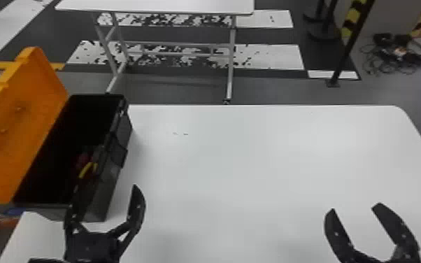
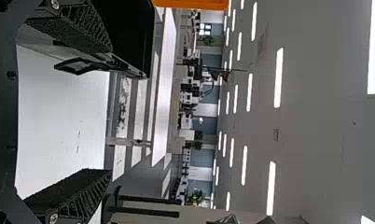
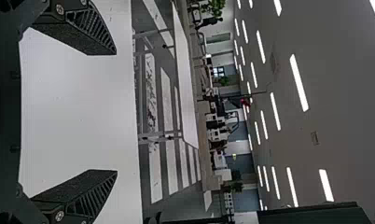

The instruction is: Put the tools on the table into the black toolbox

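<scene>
Head view: left pincer (image 1: 102, 198) and right pincer (image 1: 355, 207) gape, a bowed yellow handle (image 1: 86, 170) inside the boxy toolbox (image 1: 105, 192).

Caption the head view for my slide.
Yellow-handled tool in open toolbox, left gripper open near it, right gripper open over table.

1. A big, open indoor hall, most like a lab or workshop.
2. Long rows of strip lights (image 2: 278, 77) run under a grey ceiling (image 2: 321, 116).
3. Broad white bands (image 1: 269, 56) mark the floor (image 1: 272, 92), near yellow-and-black hazard striping (image 1: 349, 30) and tangled cables (image 1: 398, 57).
4. Beyond the plain white table (image 1: 255, 157) are a second white-topped table (image 1: 157, 5), crowded equipment (image 2: 190, 88) and green plants (image 3: 214, 8).
</scene>
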